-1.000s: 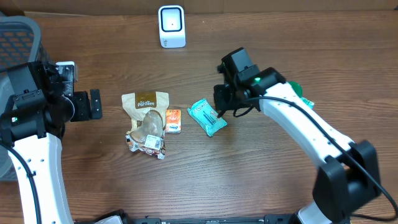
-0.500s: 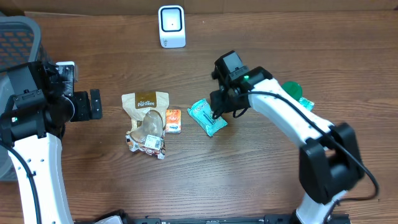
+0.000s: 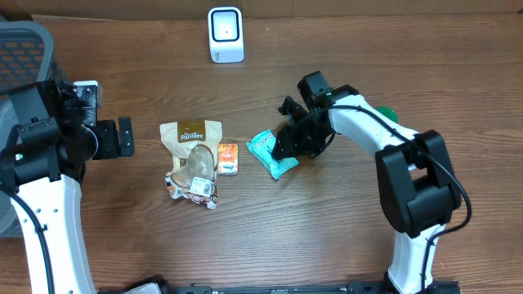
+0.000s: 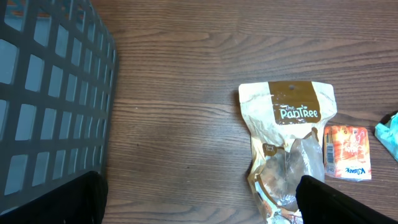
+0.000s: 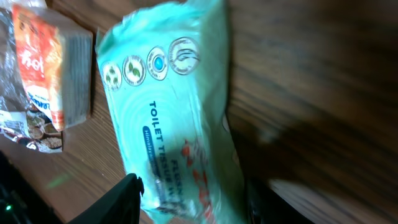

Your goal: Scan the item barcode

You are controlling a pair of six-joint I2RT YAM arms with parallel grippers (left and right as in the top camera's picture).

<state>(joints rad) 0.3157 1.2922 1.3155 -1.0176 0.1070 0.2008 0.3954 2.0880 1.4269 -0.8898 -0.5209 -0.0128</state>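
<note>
— What can't you make out from here?
— The right claw (image 3: 286, 149), mostly. From above, its own arm covers it and the jaws are lost in black. Close up, its fingers (image 5: 129, 198) stand parted, one on either side of the near end of the tissue pack (image 5: 165, 118). That end blurs out, so I can't tell whether they touch the wrapper.
— So loose, not clenched?
— Parted, yes, and the pack lies flat on the table (image 3: 327, 237) between them.
— Anything else hidden?
— A green thing (image 3: 386, 113) pokes out behind the right arm, too little of it to name. An orange packet (image 3: 228, 158) sits just beside the brown pouch, between it and the tissue pack. The basket (image 3: 23, 49) is cut off at the left edge.
— And the left claw (image 3: 122, 137)?
— Spread wide, holding nothing, near the basket and well apart from the goods.
— What has changed?
— The right arm has swung. Its wrist now sits lower and tilted at the pack's right edge, and it covers more of the green thing. The pack, the scanner (image 3: 225, 34) at the far edge and the left arm have stayed put.
</note>
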